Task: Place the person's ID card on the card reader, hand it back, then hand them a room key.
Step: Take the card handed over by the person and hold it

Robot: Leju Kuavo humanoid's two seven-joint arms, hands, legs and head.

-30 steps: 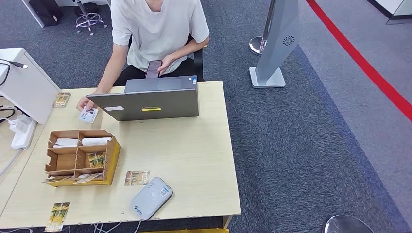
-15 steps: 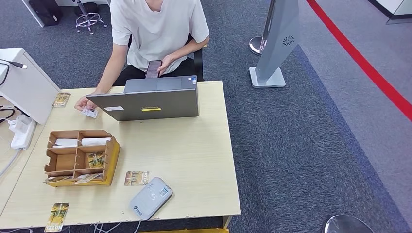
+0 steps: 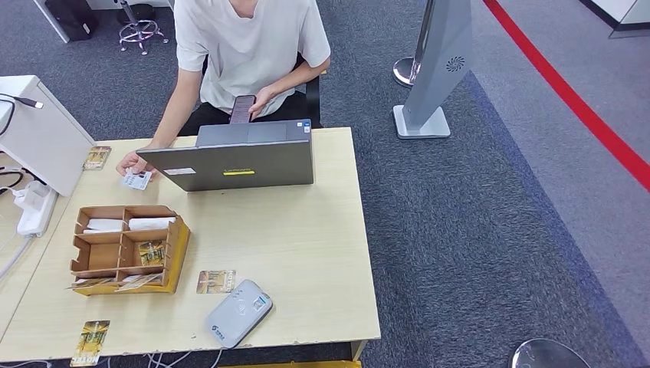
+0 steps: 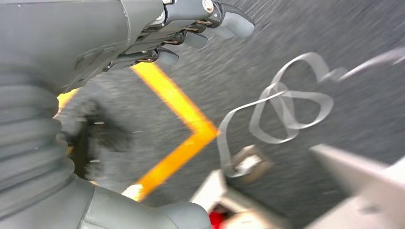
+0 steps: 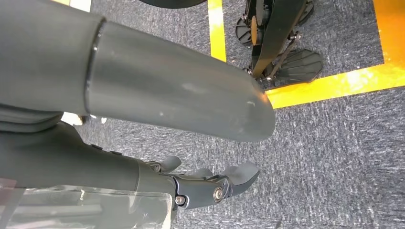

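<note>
A person sits behind the table (image 3: 306,245) and pinches a small pale ID card (image 3: 136,181) just above the tabletop at the far left, beside the laptop (image 3: 238,162). Their other hand holds a phone (image 3: 244,109). The grey card reader (image 3: 239,312) lies near the front edge, with a key card (image 3: 215,281) beside it. A cardboard organiser (image 3: 175,253) holds more key cards. My left hand (image 4: 119,43) hangs over the floor, its fingers (image 4: 191,38) apart and holding nothing. My right hand (image 5: 143,176) also hangs low, its fingers (image 5: 229,179) spread and empty.
A white box (image 3: 38,130) and a power strip (image 3: 34,207) stand at the table's left. Loose key cards lie at the front left corner (image 3: 90,342) and by the white box (image 3: 97,157). A grey sign stand (image 3: 437,69) rises on the carpet to the right.
The person's hand has tilted the ID card up off the table and drawn it slightly left. Everything else on the table stays put.
</note>
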